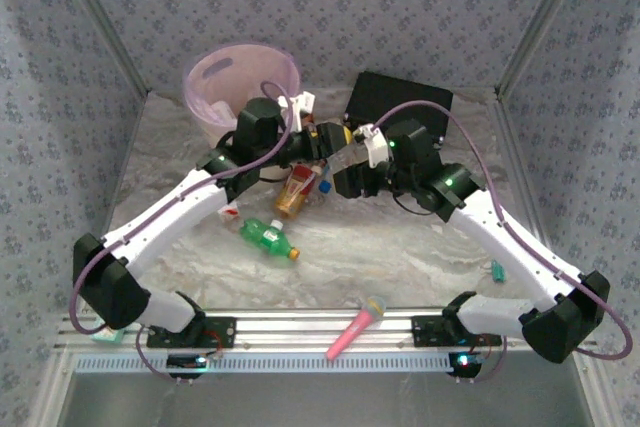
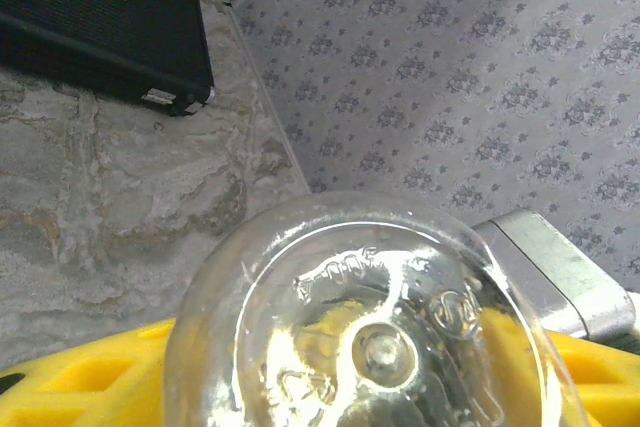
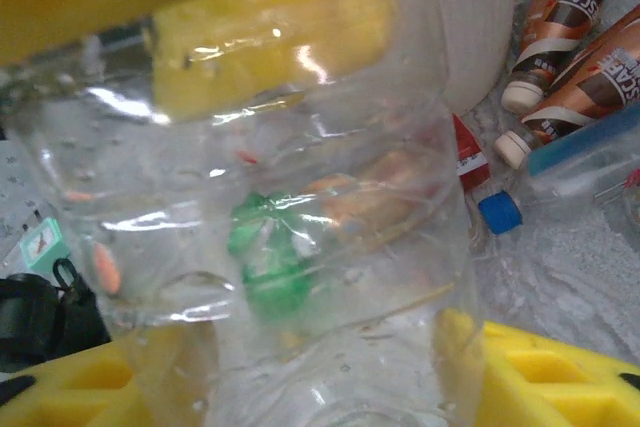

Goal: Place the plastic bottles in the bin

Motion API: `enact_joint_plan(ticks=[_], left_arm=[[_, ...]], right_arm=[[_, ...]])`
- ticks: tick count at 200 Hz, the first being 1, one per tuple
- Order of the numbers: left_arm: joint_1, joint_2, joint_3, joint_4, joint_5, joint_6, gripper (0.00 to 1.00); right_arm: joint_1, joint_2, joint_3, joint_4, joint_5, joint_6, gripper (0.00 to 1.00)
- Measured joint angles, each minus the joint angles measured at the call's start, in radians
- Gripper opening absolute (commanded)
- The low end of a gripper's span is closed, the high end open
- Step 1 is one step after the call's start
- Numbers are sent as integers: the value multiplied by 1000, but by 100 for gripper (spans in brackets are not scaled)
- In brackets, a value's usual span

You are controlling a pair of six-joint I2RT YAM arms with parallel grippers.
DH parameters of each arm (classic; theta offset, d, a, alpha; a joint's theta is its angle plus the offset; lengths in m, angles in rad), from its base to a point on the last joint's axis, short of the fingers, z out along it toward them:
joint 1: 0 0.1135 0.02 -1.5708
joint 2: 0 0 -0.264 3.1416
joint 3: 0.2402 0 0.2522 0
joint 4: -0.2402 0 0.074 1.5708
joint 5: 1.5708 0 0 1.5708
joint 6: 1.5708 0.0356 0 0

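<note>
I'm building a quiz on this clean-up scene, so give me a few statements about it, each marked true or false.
1. The green plastic bottle lies on the table, outside the round pale-pink translucent bin. True.
2. The pink toy microphone is inside the bin. False: it lies at the table's near edge.
3. The flat black rectangular case sits to the right of the bin. True.
4. The orange-brown plastic bottles stand upright. False: they lie on their sides.

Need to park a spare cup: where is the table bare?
Bare: the table between the green bottle, the pink microphone and the right arm. Crowded: the bottles clustered near the bin.
</note>
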Motion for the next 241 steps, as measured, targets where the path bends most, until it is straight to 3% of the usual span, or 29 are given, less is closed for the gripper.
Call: enact_joint_plan(ticks=[39,63,92,131,165,194,241], left_arm=[[3,15,31,-13,0,6,65],[13,35,77,-37,1,15,64],[68,75,197,-113,7,60,63],[240,129,484,-290,23,166,63],[394,202,765,-455,4,266,62],[468,324,991,-626,-45,386,61],[493,630,1357,-914,-134,596,58]], right_arm=[[-27,0,8,-8,-6,-18,100],[-66,-32,21,-58,12,-46,100],[-191,-168,21,-134,27,-63,100],[-270,-272,-13,-169,26,-72,100],[-285,-248,-77,-195,28,-75,100],[-285,-235,-101,-220,48,-79,99],[-298,-249,-109,-278,108,-82,99]])
